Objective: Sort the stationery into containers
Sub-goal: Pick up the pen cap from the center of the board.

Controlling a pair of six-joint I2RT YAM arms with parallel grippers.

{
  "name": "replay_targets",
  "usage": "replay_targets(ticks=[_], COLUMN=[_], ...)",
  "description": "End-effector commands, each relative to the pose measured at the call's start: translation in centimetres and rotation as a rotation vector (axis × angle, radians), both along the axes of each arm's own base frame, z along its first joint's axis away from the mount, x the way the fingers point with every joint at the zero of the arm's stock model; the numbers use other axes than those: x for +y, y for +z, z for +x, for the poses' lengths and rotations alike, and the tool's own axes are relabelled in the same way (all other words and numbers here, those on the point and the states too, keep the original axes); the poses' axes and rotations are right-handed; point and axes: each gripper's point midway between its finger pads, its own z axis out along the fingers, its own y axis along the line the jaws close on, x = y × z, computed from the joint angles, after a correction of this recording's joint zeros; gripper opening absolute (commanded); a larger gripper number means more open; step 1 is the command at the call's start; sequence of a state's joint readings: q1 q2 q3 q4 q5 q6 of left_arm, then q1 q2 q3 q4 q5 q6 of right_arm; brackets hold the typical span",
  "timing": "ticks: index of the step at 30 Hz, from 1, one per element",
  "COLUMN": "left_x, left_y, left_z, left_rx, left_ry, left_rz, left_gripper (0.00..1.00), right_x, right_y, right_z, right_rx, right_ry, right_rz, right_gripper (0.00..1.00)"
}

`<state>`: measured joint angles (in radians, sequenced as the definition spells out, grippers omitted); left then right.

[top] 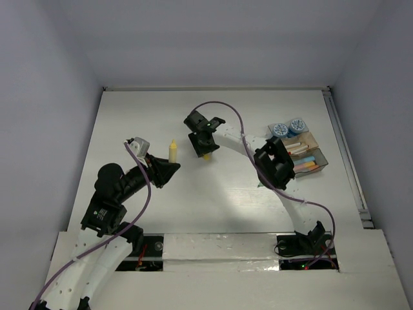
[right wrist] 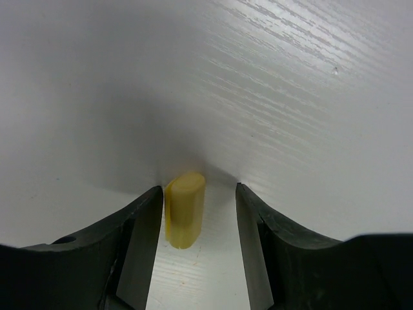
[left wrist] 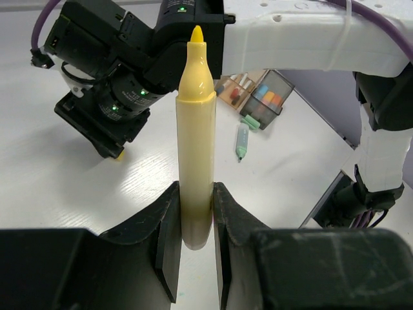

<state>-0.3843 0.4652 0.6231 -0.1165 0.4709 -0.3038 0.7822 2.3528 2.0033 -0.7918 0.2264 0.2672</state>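
note short yellow plastic stub [right wrist: 184,210] between parted fingers of the right gripper [right wrist: 197,188], nearer one, long axis along them. left gripper [left wrist: 195,187] clamped on upright pale-yellow marker [left wrist: 195,116].

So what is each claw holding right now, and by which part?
The left claw is shut on the yellow marker, at its blunt rear end. The right claw holds nothing: its open jaws straddle a yellow cap on the table.

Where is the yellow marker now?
The yellow marker sits clamped in the left gripper, left of centre in the top view, near the right gripper, whose open jaws flank a short yellow stub.
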Motion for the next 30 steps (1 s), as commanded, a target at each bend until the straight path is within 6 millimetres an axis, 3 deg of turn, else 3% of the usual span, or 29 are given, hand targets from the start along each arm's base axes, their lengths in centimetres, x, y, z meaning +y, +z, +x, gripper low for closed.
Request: replay_targets(ticks=[1, 4, 9, 10, 15, 20, 21, 22, 23, 24, 25, 26, 27, 28, 30], left_x=[0.0, 0.0, 0.0, 0.0, 0.0, 0.1, 0.1, 0.0, -0.1, -0.1, -0.2, -0.4, -0.5, -0.7, -1.0], left_y=[1.4, 1.5, 1.6, 1.7, 1.6, 1.6, 1.6, 1.7, 1.7, 1.9, 1.9, 1.9, 2.0, 2.0, 2.0], left_z=[-0.1, -0.1, -0.2, -0.2, -0.1, -0.1, -0.2, -0.2, -0.3, -0.3, -0.3, -0.4, -0.5, -0.7, -0.7], left_rx=[-0.067, -0.069, -0.072, -0.075, -0.073, -0.074, -0.074, -0.077, -0.076, -0.077, -0.078, -0.075, -0.075, -0.074, -0.065], left_ry=[-0.01, -0.01, -0.009, -0.007, -0.006, -0.004, -0.006, -0.007, -0.015, -0.019, -0.022, -0.034, -0.04, -0.057, -0.075], left_rz=[-0.017, -0.018, -0.02, -0.02, -0.018, -0.018, -0.018, -0.021, -0.022, -0.029, -0.031, -0.033, -0.041, -0.046, -0.056], left_gripper=[0.0, 0.0, 0.0, 0.0, 0.0, 0.0, 0.0, 0.0, 0.0, 0.0, 0.0, 0.0, 0.0, 0.0, 0.0], right_x=[-1.4, -1.9, -1.6, -1.6, -1.8, -2.1, -1.8, -0.4, -1.9, -0.4, 0.8, 0.5, 0.9, 1.8, 2.3], right_y=[-0.6, -0.8, -0.9, -1.0, -1.1, 0.9, 4.1, 6.0, 4.9, 6.4, 11.8, 11.0, 12.5, 16.6, 17.7], right_z=[-0.3, -0.1, 0.0, 0.0, -0.6, -0.1, 0.2, 1.1, 0.3, -0.9, -0.2, -1.9, -2.5, -2.7, -4.7], right_rx=[-0.015, -0.032, -0.037, -0.036, -0.023, -0.037, -0.073, -0.113, -0.063, -0.019, -0.121, -0.047, -0.051, -0.133, -0.108], right_ry=[0.034, 0.045, 0.065, 0.062, 0.039, -0.007, -0.011, -0.009, -0.02, 0.039, 0.056, 0.088, 0.103, 0.158, 0.211], right_rz=[-0.161, -0.221, -0.249, -0.251, -0.237, -0.106, -0.005, 0.131, 0.179, 0.331, 0.511, 0.59, 0.674, 0.795, 0.895], right_gripper=[0.55, 0.53, 0.34, 0.26, 0.11, 0.0, 0.0, 0.0, 0.0, 0.0, 0.0, 0.0, 0.0, 0.0, 0.0])
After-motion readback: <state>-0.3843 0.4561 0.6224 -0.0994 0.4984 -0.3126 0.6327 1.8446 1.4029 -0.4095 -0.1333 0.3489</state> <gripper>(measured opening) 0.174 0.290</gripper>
